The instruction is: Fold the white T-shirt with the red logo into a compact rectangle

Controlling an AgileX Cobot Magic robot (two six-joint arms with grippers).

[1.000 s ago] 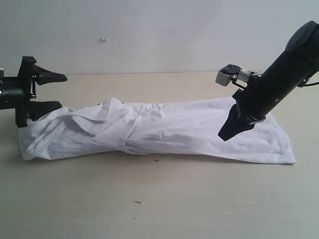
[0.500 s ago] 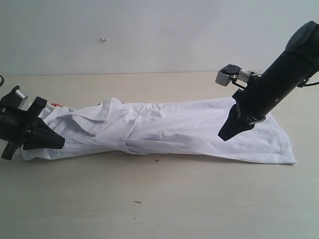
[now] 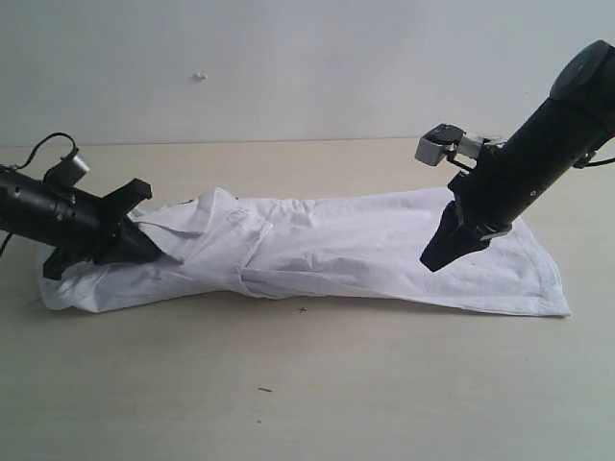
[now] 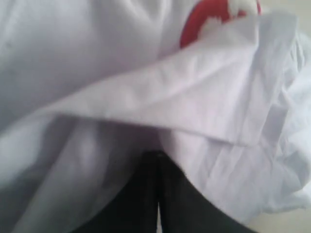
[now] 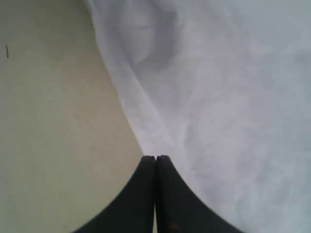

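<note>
White T-shirt [image 3: 317, 250], crumpled lengthwise on worktop [image 3: 336, 384], red logo [image 4: 209, 19] partly under a fold; left end effector [image 3: 144, 245] closed at collar end, right end effector [image 3: 432, 261] closed near hem end, cloth pinch unconfirmed; step judged straightening of the bunched left end, next needing a secure lift.

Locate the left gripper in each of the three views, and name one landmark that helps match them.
Exterior view: the left gripper is at the left side, its tips against the bunched end of the white T-shirt.
Left wrist view: the gripper is at bottom centre, black and shut, under a fold of fabric.
Right wrist view: not in it; the black tips there are the right gripper.
Shared landmark: the white T-shirt, in all three.
</note>
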